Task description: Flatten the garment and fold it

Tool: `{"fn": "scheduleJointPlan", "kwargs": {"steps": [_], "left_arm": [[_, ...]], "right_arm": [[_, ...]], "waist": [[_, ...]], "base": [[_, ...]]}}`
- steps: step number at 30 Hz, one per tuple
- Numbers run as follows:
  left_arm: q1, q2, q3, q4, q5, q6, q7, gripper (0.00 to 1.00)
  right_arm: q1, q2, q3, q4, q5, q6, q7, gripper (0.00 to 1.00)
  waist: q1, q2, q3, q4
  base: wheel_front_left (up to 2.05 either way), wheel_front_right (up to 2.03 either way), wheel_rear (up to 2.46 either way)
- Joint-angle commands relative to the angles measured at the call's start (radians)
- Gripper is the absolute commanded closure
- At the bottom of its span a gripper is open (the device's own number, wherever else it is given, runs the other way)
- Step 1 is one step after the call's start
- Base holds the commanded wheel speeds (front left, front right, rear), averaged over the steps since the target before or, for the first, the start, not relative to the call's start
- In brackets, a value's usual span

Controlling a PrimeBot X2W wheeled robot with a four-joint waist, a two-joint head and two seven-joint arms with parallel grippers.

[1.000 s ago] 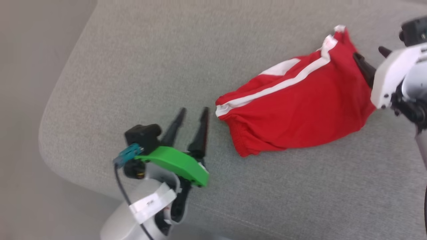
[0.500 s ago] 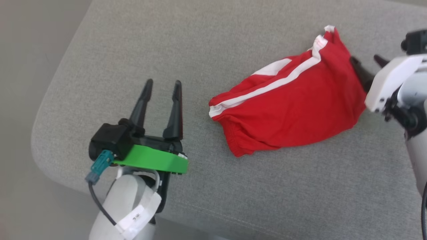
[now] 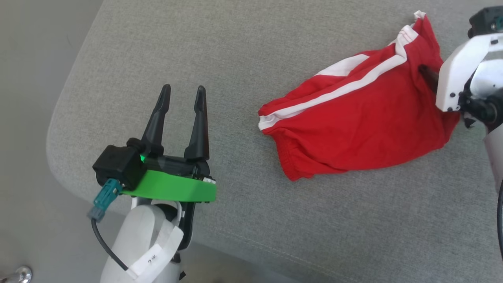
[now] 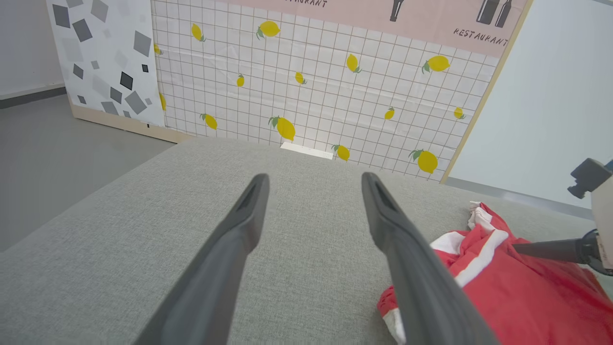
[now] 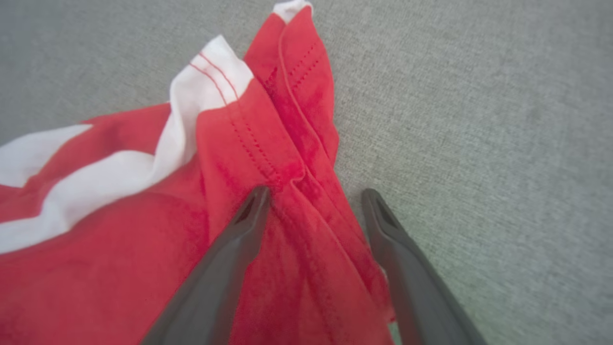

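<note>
While the red shorts (image 3: 361,129) are seen lying crumpled on the grey cushion (image 3: 235,47), toward the robot's right | left gripper (image 3: 183,88): jaws held apart over bare cushion, well apart from the shorts | right gripper (image 5: 316,192): jaws spread wide, set astride the shorts' hemmed edge, nothing clamped

Left gripper (image 3: 184,89), fingers spread, over the grey upholstered surface (image 3: 275,47); crumpled red garment (image 3: 361,129) well to its right, meeting the right gripper (image 3: 429,76).
</note>
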Motion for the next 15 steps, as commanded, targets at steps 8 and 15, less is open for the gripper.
{"fn": "scheduleJointPlan", "kwargs": {"steps": [8, 15], "left_arm": [[0.016, -0.005, -0.004, -0.007, -0.015, 0.009, -0.004, 0.00], [0.019, -0.005, -0.001, 0.004, -0.012, 0.005, -0.004, 0.00]], "right_arm": [[0.045, 0.003, 0.074, -0.034, 0.079, -0.001, 0.207, 1.00], [0.086, -0.030, 0.033, -0.111, 0.098, -0.001, 0.147, 1.00]], "waist": [[0.0001, 0.0000, 0.000, 0.001], [0.0001, 0.0000, -0.024, -0.020]], "base": [[0.00, 0.00, 0.00], [0.00, 0.00, 0.00]]}}
